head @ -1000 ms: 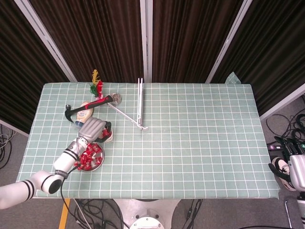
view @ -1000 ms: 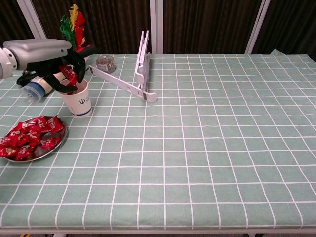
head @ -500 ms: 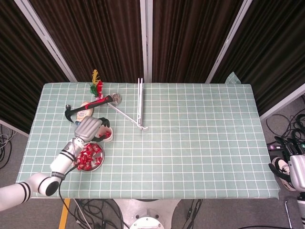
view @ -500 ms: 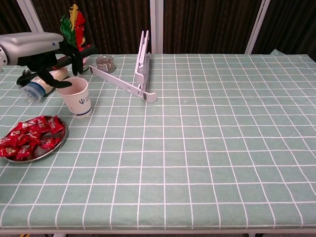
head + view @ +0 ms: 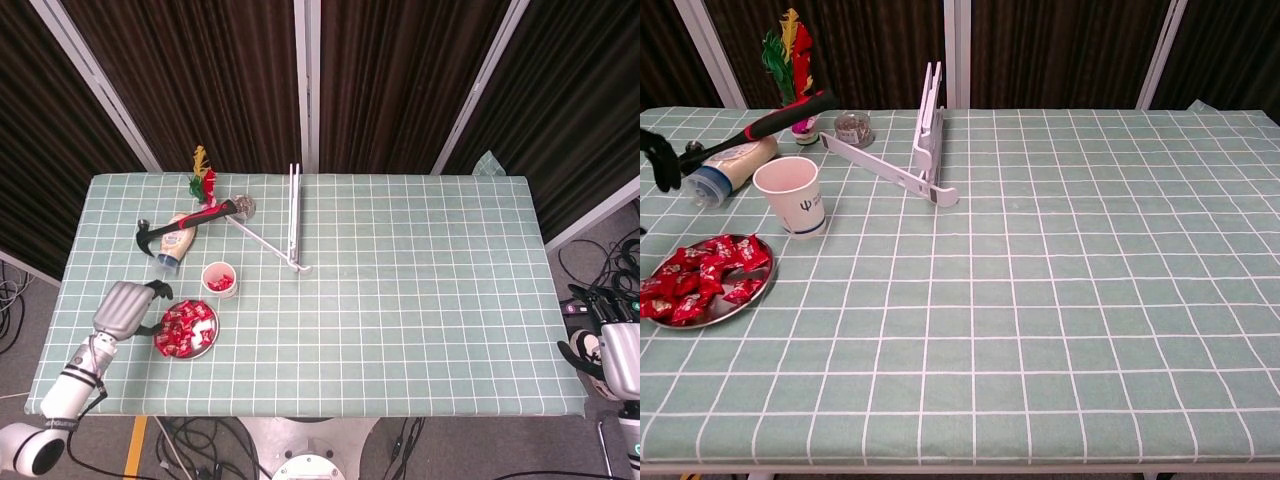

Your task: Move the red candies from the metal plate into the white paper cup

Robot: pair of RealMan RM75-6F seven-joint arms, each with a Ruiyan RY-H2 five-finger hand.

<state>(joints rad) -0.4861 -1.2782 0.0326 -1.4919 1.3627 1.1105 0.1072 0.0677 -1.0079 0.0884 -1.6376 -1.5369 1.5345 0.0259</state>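
The metal plate (image 5: 203, 345) (image 5: 752, 297) lies near the table's front left and holds several red candies (image 5: 183, 328) (image 5: 702, 281). Just behind it the white paper cup (image 5: 219, 280) (image 5: 790, 196) stands upright, with red candies showing inside in the head view. My left hand (image 5: 127, 307) hovers left of the plate, fingers apart and holding nothing; only its dark fingertips (image 5: 659, 160) show in the chest view. My right hand (image 5: 608, 350) hangs off the table's right end, empty, well away from everything.
Behind the cup lie a hammer (image 5: 186, 221) (image 5: 778, 119) and a toppled bottle (image 5: 173, 243) (image 5: 726, 166). A feather shuttlecock (image 5: 203, 181) (image 5: 788, 56), a small tin (image 5: 852, 128) and a white folding stand (image 5: 291, 222) (image 5: 924, 150) sit further back.
My left hand has drawn back from above the cup to the left and toward the table's front, now beside the plate. A red candy it held is gone from its fingers.
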